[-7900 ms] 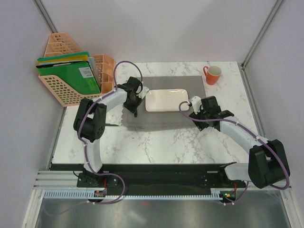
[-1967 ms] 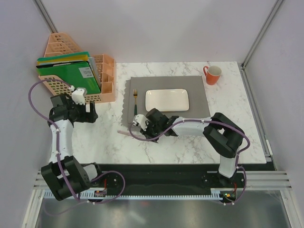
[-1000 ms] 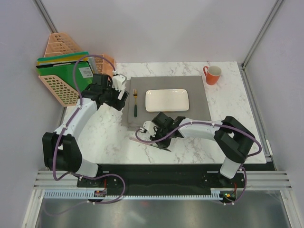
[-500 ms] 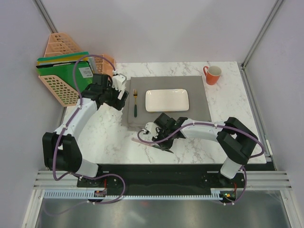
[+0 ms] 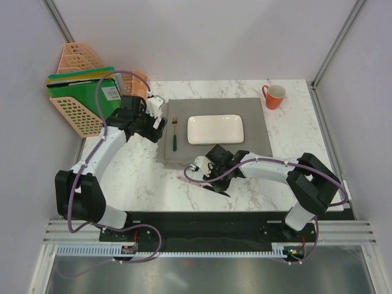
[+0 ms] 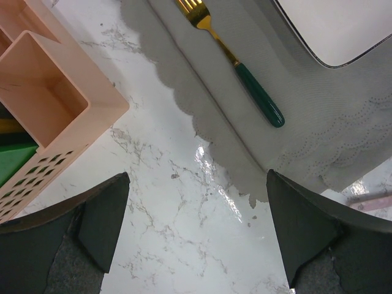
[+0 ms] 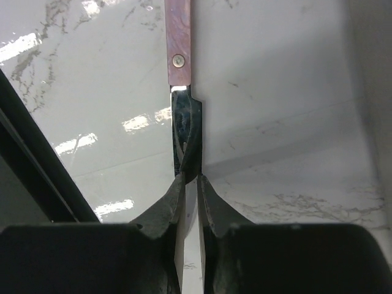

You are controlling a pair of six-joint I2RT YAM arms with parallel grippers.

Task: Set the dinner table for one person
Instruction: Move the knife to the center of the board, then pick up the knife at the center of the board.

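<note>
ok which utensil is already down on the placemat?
The green-handled fork, lying free on the placemat. The other one, the brown-handled knife, is pinched by its blade in the right gripper, off the placemat.

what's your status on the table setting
Left gripper open, hovering near fork. Right gripper shut on knife over dinner table. Placemat right of plate bare.

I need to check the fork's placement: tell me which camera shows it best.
Left wrist: the fork lies large and sharp on the placemat, gold tines and green handle clear. Top external shows it small beside the plate; right wrist misses it.
</note>
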